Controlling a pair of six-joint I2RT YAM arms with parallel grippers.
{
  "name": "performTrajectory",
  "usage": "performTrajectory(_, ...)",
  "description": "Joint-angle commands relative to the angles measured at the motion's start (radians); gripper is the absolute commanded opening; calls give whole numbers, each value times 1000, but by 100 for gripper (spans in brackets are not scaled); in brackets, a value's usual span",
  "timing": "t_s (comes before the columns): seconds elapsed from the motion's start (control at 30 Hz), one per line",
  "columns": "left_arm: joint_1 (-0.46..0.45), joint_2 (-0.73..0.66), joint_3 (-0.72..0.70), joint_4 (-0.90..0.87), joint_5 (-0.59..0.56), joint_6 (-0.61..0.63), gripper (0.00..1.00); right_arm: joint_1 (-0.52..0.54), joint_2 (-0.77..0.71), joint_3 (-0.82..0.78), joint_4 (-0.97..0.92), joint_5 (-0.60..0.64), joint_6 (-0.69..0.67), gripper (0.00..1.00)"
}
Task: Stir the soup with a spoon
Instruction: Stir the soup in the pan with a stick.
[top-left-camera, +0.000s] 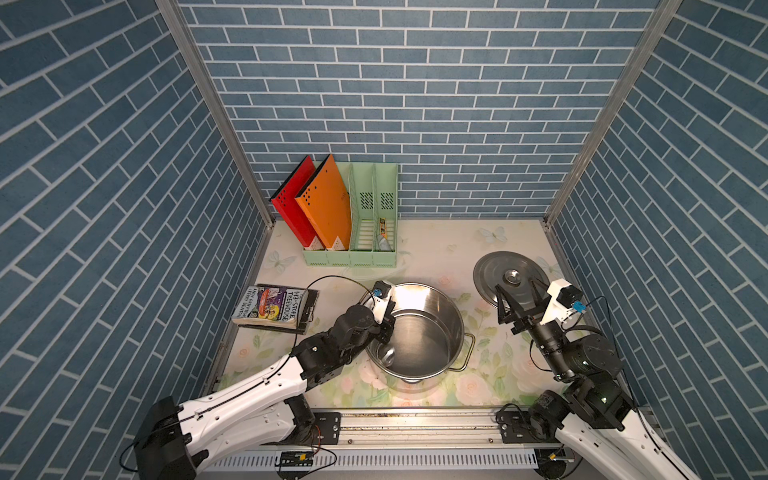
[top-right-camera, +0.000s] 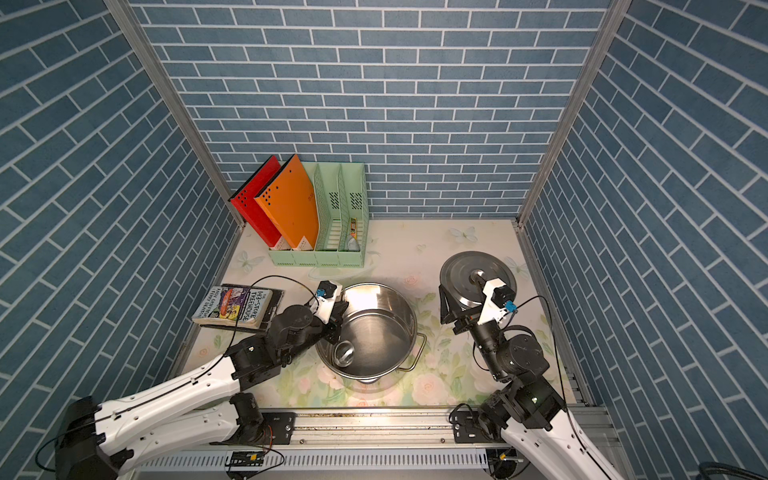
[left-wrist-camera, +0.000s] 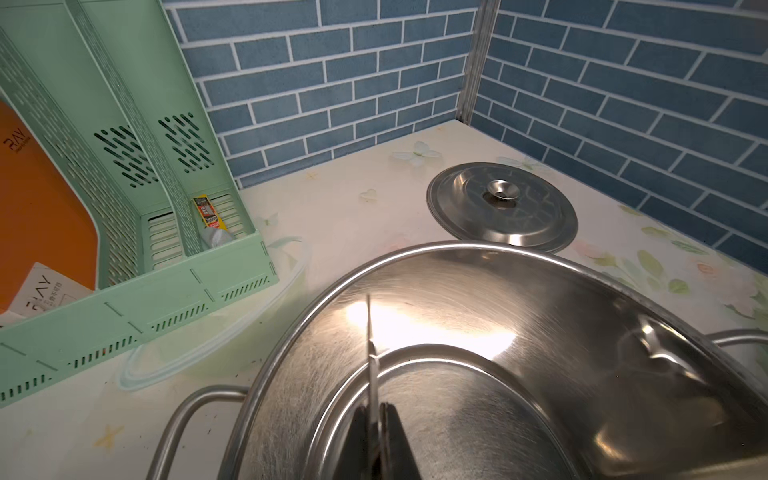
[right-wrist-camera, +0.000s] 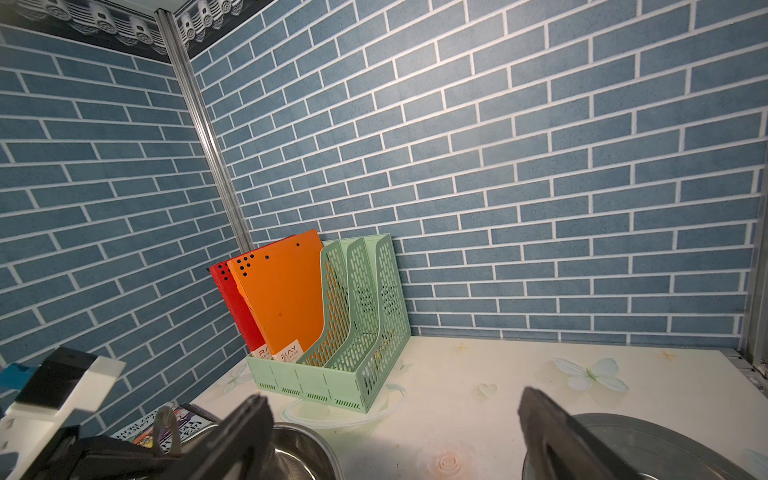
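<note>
Stainless-steel ladle (top-right-camera: 344, 352), thin straight handle and small round bowl, stands bowl-down inside the steel pot (top-left-camera: 455, 316) at lower centre, its handle pinched in the left tool (left-wrist-camera: 375, 413). Right tool (top-left-camera: 516, 287) gapes wide over the lid (top-left-camera: 488, 266).

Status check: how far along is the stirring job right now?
Done: lid is off, lying beside the pot. In hand: left gripper is shut on the spoon handle, its bowl down inside the pot. Right gripper is open above the lid, holding nothing. Left: the stirring itself, as far as one frame shows.
</note>
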Motion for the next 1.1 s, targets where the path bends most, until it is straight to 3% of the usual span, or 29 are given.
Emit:
performTrajectory(0.0, 22, 104, 66, 119, -58, 62, 0, 2, -8, 18, 23, -5, -13, 97)
performTrajectory(0.23, 32, 300, 181, 294, 89, 132, 0, 2, -51, 29, -28, 20, -18, 97)
performTrajectory(0.37, 31, 383, 224, 377, 267, 147, 0, 2, -79, 28, -54, 33, -18, 97)
performTrajectory(0.7, -35, 462, 252, 453, 600, 239, 0, 1, -102, 34, -81, 44, -23, 97)
performTrajectory(0.83, -80, 427, 231, 399, 642, 255, 0, 2, -100, 28, -74, 42, -23, 97)
performTrajectory(1.07, -168, 260, 98, 263, 581, 192, 0, 2, -100, 16, -65, 43, -25, 97)
